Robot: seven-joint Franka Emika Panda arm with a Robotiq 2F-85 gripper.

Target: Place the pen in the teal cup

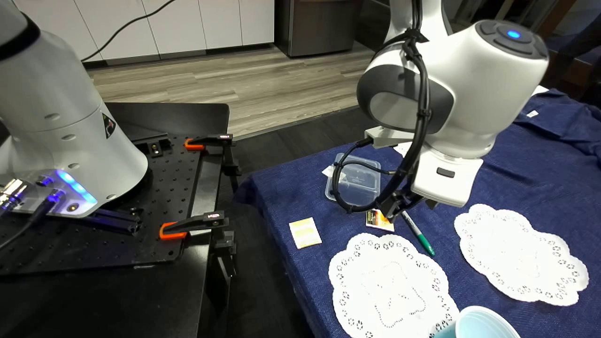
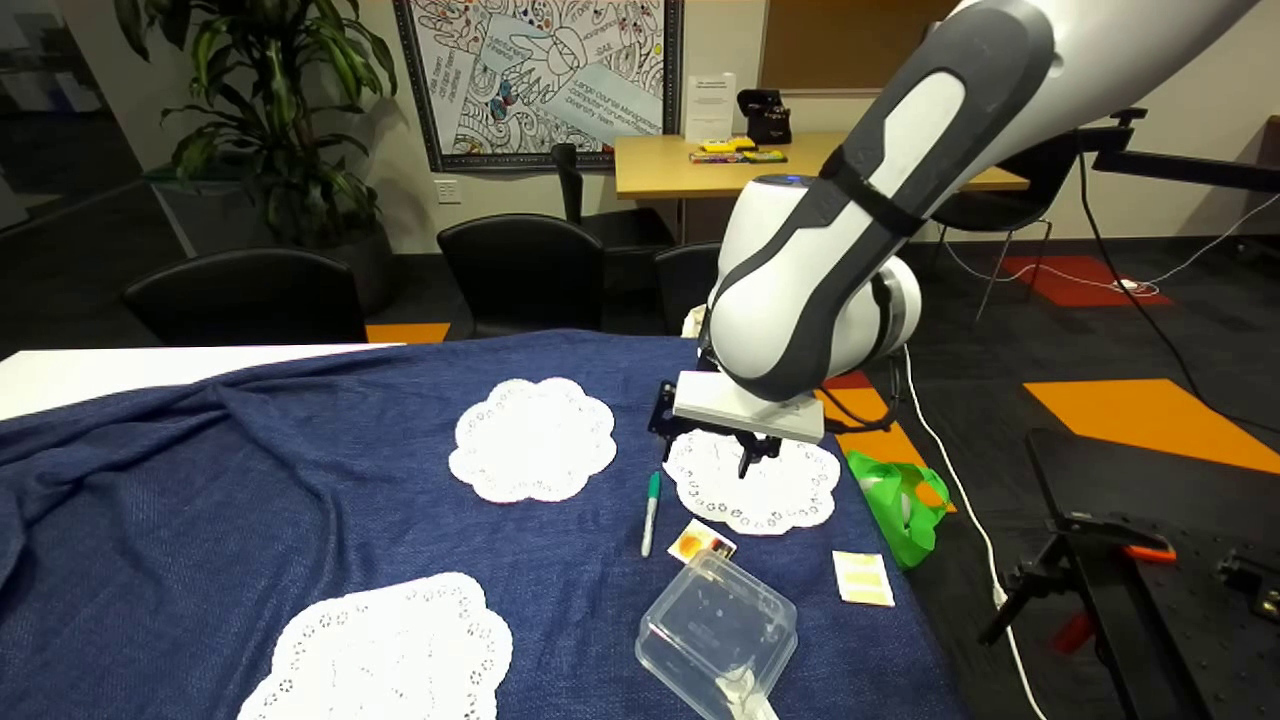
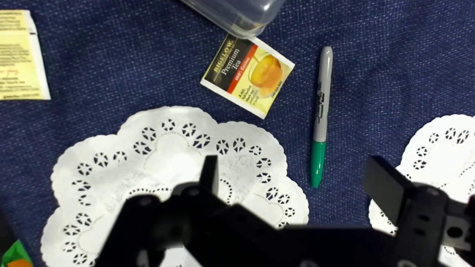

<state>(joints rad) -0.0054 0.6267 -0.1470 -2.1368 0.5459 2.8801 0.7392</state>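
The pen (image 3: pixel 321 115), a grey marker with a green cap, lies flat on the blue cloth. It shows in both exterior views (image 1: pixel 419 234) (image 2: pixel 651 515). The teal cup (image 1: pixel 483 324) stands upright at the bottom edge of an exterior view, by a doily; it is out of the wrist view and I cannot make it out elsewhere. My gripper (image 3: pixel 293 167) is open and empty above the cloth. In the wrist view its fingers are wide apart, with the pen's cap end between and ahead of them. The gripper also shows in an exterior view (image 2: pixel 708 455).
White lace doilies (image 1: pixel 389 286) (image 1: pixel 521 253) lie on both sides of the pen. A tea bag packet (image 3: pixel 248 76) lies beside the pen, touching or close to a clear plastic box (image 2: pixel 718 630). A yellow packet (image 1: pixel 305 232) lies nearer the table edge.
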